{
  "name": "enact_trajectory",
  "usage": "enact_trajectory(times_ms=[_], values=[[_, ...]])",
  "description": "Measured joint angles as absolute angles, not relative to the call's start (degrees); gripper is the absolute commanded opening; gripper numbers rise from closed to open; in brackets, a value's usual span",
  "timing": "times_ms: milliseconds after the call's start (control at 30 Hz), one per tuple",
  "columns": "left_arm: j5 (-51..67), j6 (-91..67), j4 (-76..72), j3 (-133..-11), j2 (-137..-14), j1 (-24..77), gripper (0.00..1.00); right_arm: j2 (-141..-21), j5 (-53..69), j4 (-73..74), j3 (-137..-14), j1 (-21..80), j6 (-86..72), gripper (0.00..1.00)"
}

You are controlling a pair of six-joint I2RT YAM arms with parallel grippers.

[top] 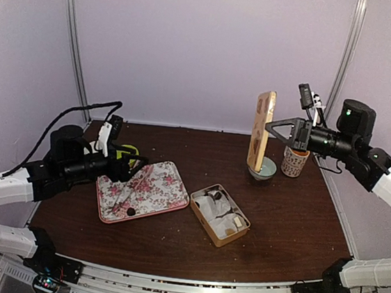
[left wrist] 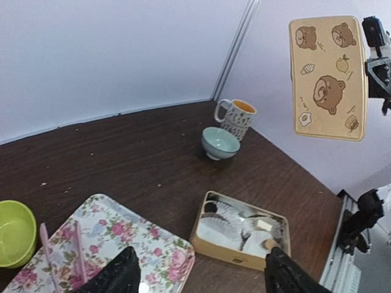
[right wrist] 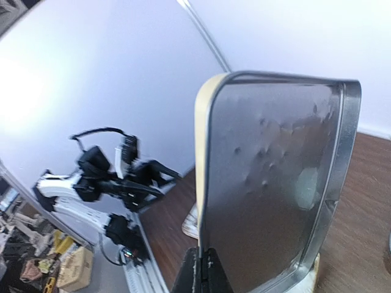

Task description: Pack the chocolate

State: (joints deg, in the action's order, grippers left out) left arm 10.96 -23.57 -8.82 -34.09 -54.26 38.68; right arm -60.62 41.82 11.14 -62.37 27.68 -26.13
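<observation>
Open box (top: pixel 220 215) sits on the table (top: pixel 293 220) nearest the arm bases, right of centre, and is lined with white paper cups (left wrist: pixel 223 229). Chocolate (left wrist: pixel 209 208): one dark lump in the box's far-left corner, and paler tan pieces at the right end. Exact count can't be read.

Floral tray (top: pixel 163 185) is just left of the box, with a narrow gap between them. There is one small dark lump on the tray near its front edge, probably chocolate too. Pink tongs (left wrist: pixel 79 253) lie on the tray's left half.

Left gripper (top: pixel 134 166) hovers over the left part of the tray. Its fingers (left wrist: pixel 116 274) are spread wide with nothing between them. The pictures don't show whether it touches the tongs.

Green bowl (left wrist: pixel 13 232) is just beyond the tray's far-left corner. Contents not visible.

Blue bowl (left wrist: pixel 220 143) is further back and right of centre. It looks bare inside from the left wrist view. Patterned mug (left wrist: pixel 235 118) is just beside it, on the far-right side.

Right gripper (right wrist: pixel 201 268) is clamped on the edge of the box lid (left wrist: pixel 328 78). It holds the lid upright in the air, above the blue bowl area and clear of the table. The bear-print face points toward the left arm and the bare metal inside faces the right wrist camera.
</observation>
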Motion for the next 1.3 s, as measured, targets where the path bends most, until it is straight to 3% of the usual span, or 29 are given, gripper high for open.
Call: enact_trajectory(times_ms=[367,467,833,1300], values=[[28.45,-51.86,-35.57,-44.86,-63.79,38.81,0.69,-71.72,51.68,-50.13,-70.04,33.95,-59.53,0.0],[30.26,-61.04,-45.36,-47.05,-68.01,39.38,0.72,-75.42,52.01,-59.96,-73.32,37.21,-65.25,0.0],[30.87,-76.79,-62.83,-49.56,-70.67,41.8,0.77,-76.93,51.86,-59.72,-75.77,44.75,-60.07,0.0],[31.31,-78.46,-64.62,-52.18,-72.47,47.42,0.7,-84.09,52.12,-60.01,-79.26,46.28,-58.94,0.0]])
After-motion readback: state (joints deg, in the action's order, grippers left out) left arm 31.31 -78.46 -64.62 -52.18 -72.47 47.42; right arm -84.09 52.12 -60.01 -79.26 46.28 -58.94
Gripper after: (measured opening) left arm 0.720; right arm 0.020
